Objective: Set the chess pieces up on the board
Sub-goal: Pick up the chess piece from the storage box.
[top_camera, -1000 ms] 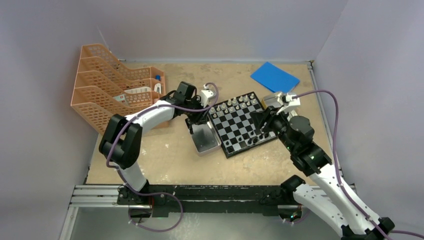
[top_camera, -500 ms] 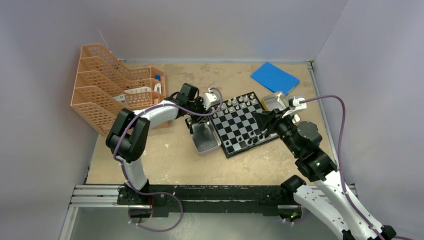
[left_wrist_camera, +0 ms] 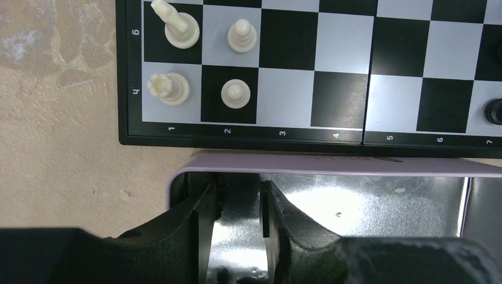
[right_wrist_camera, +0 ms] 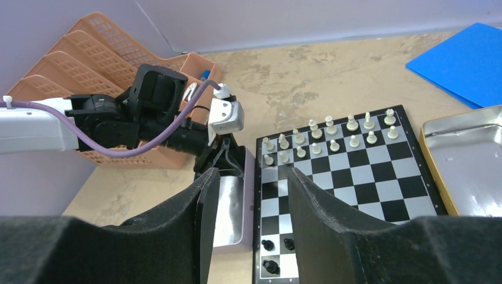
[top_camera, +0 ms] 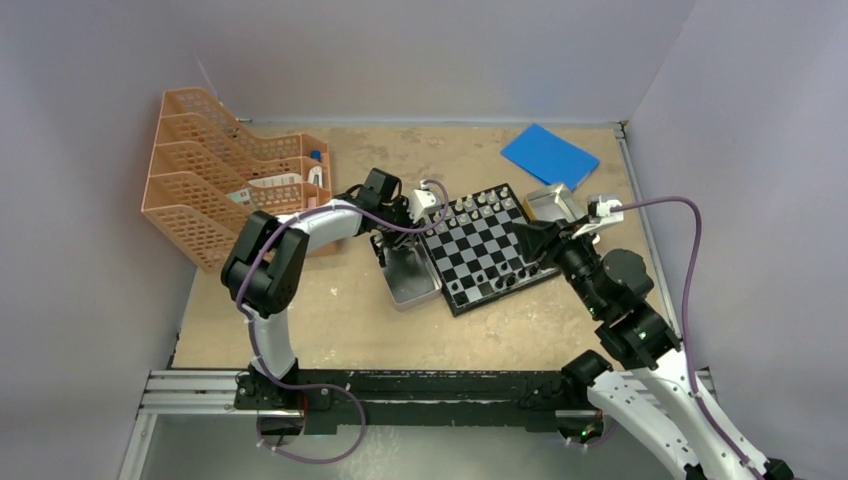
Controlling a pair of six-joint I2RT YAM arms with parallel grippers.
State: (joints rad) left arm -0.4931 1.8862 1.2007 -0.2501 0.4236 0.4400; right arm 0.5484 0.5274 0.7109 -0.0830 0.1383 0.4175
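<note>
The board [top_camera: 480,248] lies mid-table, checkered with a black border. White chess pieces [right_wrist_camera: 331,133] fill its two far rows, and a few black chess pieces [right_wrist_camera: 270,244] stand along its near edge. My left gripper [left_wrist_camera: 237,198] reaches down inside a silver tin [left_wrist_camera: 379,204] beside the board's edge. Its fingers [left_wrist_camera: 201,207] stand a little apart, and the shiny tin floor and dark chess pieces show between them. My right gripper [right_wrist_camera: 251,183] hovers above the board's right side, open and empty. Seen from above, it sits at the board's right edge [top_camera: 530,240].
An orange stacked tray rack [top_camera: 215,170] stands at the far left. A blue pad [top_camera: 548,153] lies at the back right. A second silver tin [top_camera: 552,205] sits right of the board. Purple cables [top_camera: 660,215] loop from both wrists.
The right arm has drawn back a little to the right, away from the board. The left arm's elbow has swung right while its gripper stays in the tin.
</note>
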